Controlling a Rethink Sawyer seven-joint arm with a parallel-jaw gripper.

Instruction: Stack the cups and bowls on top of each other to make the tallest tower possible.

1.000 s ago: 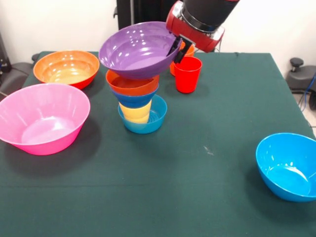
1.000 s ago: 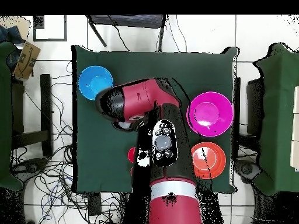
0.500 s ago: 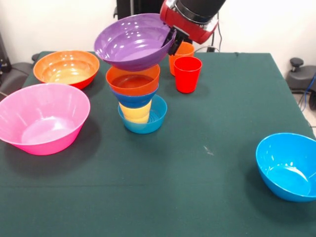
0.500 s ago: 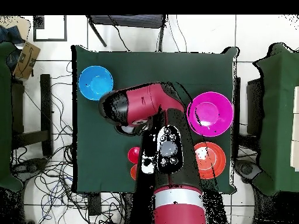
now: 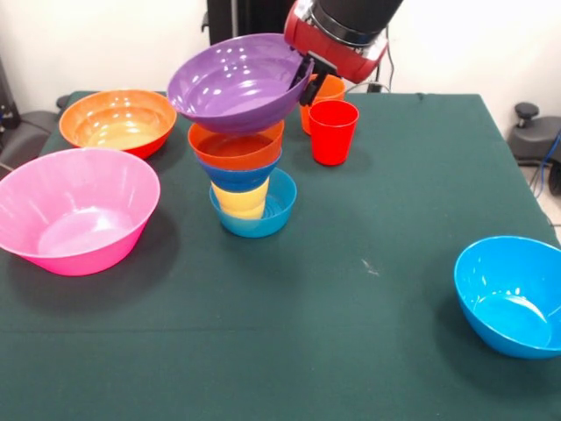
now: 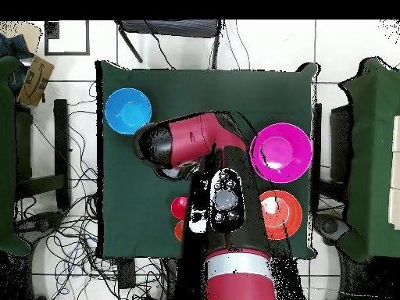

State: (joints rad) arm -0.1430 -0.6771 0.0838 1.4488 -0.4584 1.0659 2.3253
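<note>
Green table (image 5: 351, 351) with scattered bowls. Pink bowl (image 5: 74, 209) and orange bowl (image 5: 118, 120) wait unused at one side, bright blue bowl (image 5: 510, 294) well apart. Purple bowl (image 5: 237, 83) tilted just above tower (image 5: 245, 180) — pinched by rim in hand (image 5: 307, 81), likely for lowering on top. Red cup (image 5: 333, 132) stands beside tower.

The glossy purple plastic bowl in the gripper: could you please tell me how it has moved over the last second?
The glossy purple plastic bowl, gripped at its rim by the gripper, rose slightly and shifted toward the picture's left, tilting about the same; it now hangs just above the small orange bowl topping the tower. The tower, red cup and loose bowls stayed put.
</note>
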